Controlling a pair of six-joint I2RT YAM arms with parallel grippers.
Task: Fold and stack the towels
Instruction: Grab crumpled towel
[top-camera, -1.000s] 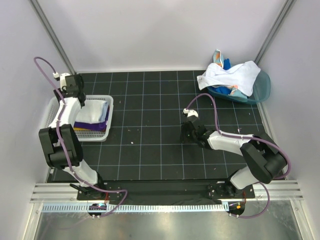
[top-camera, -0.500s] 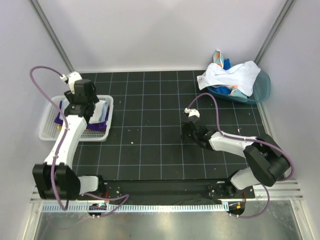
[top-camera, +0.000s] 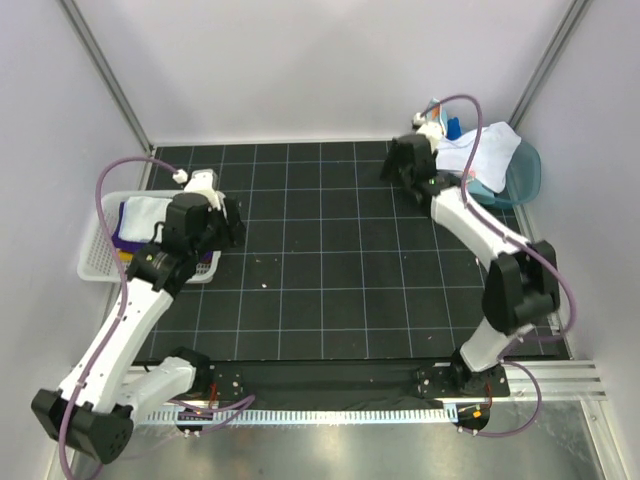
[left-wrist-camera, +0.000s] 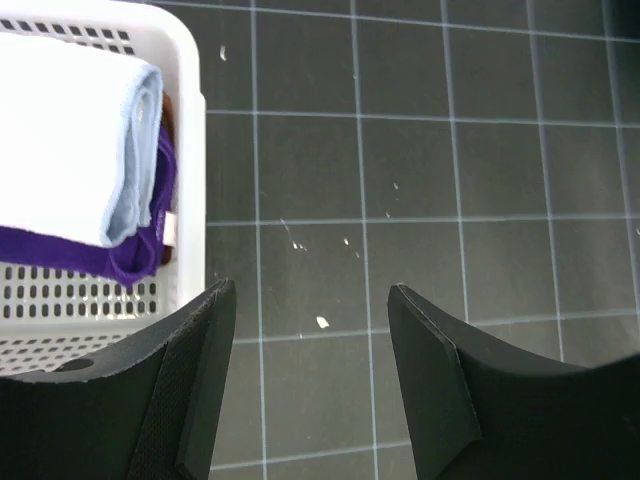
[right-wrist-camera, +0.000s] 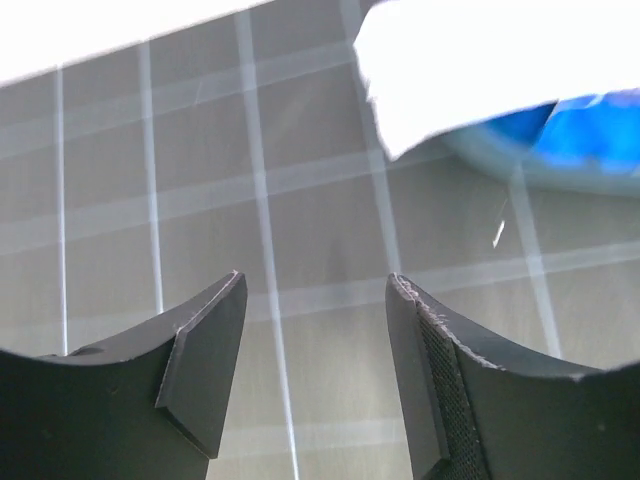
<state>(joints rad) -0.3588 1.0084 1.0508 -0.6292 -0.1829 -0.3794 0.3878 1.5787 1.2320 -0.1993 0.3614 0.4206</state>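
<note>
A stack of folded towels lies in the white mesh basket (top-camera: 95, 262) at the left: a pale blue-white one (top-camera: 145, 212) on top, a purple one (top-camera: 124, 240) under it. They also show in the left wrist view, the pale towel (left-wrist-camera: 70, 140) over the purple towel (left-wrist-camera: 60, 255). My left gripper (top-camera: 232, 228) is open and empty over the mat just right of the basket (left-wrist-camera: 185, 60). A white towel (top-camera: 480, 150) and a bright blue towel (top-camera: 453, 127) lie heaped in the teal tub (top-camera: 525, 175). My right gripper (top-camera: 395, 168) is open and empty just left of the tub, the white towel's corner (right-wrist-camera: 470, 60) ahead of it.
The black gridded mat (top-camera: 320, 280) covers the table. Small white crumbs (left-wrist-camera: 322, 322) lie on it near the left gripper. The enclosure's white walls stand close behind the tub and beside the basket.
My left arm has swung from over the basket out to its right side. My right arm has moved from the middle of the mat to the back right, next to the tub.
</note>
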